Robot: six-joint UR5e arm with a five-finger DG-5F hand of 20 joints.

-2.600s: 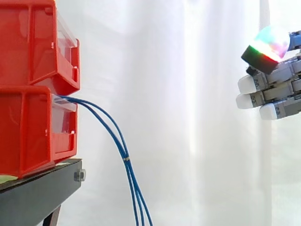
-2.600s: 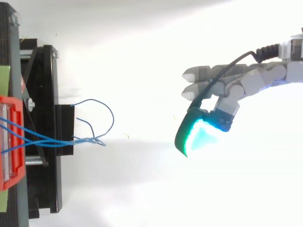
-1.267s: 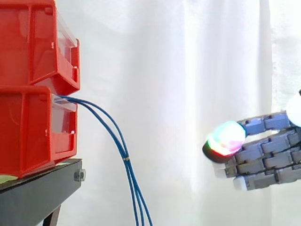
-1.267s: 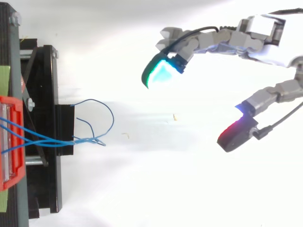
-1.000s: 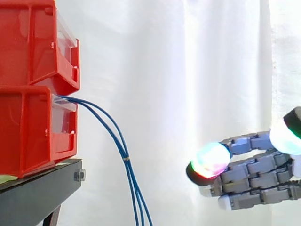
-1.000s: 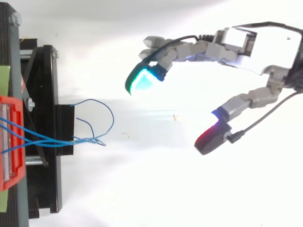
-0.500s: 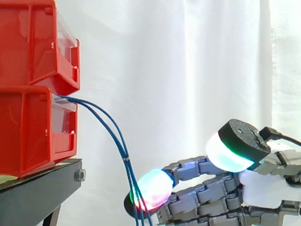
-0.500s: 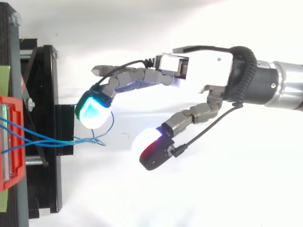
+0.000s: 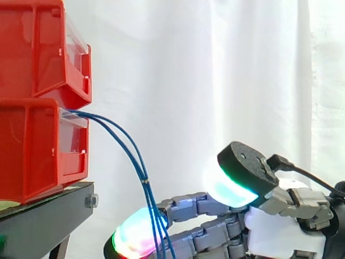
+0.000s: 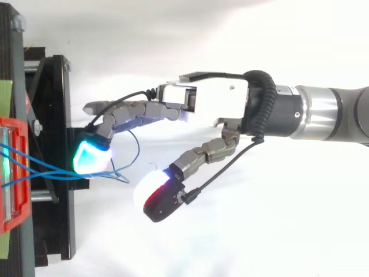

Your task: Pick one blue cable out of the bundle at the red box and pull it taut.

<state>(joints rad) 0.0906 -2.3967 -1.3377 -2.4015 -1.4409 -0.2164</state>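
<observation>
Red plastic bins [image 9: 38, 145] stand stacked at left on a black stand [image 9: 43, 221]. Thin blue cables [image 9: 126, 148] leave the lower bin and droop in a bundle. The grey robot hand [image 10: 213, 101] is spread wide: fingers extended alongside the bundle, thumb apart, grasping nothing.

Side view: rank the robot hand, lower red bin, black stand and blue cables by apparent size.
1. robot hand, possibly just nearer the camera
2. lower red bin
3. black stand
4. blue cables
</observation>
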